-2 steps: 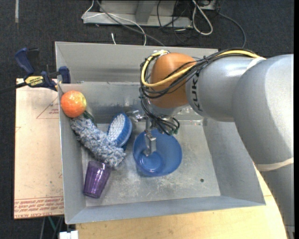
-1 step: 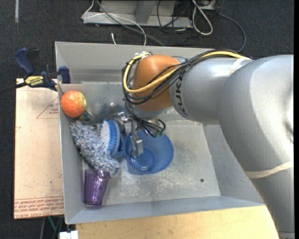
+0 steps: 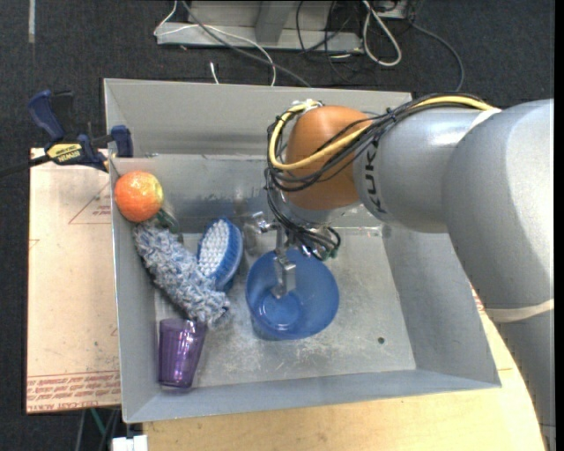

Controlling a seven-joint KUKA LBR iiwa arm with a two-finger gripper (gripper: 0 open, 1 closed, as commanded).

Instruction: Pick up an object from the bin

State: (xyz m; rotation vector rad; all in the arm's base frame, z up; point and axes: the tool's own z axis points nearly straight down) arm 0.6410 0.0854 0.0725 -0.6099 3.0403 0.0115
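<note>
Success likely hinges on closing on one wall of the round blue plastic bowl (image 3: 319, 304), which lies directly beneath the gripper (image 3: 284, 280), whose spread I cannot tell, while keeping clear of the blue white-bristled scrubbing brush (image 3: 218, 251) just beside it.

Looks like a robotics lab to me: big KUKA arm (image 3: 458, 167) over a grey metal bin (image 3: 264, 88), loose cables (image 3: 381, 40) and some gear (image 3: 256, 26) on dark carpet (image 3: 62, 53).

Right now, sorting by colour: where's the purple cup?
The purple cup lies at lower left in the bin, camera view, below the grey knitted cloth, left of the blue bowl.
</note>
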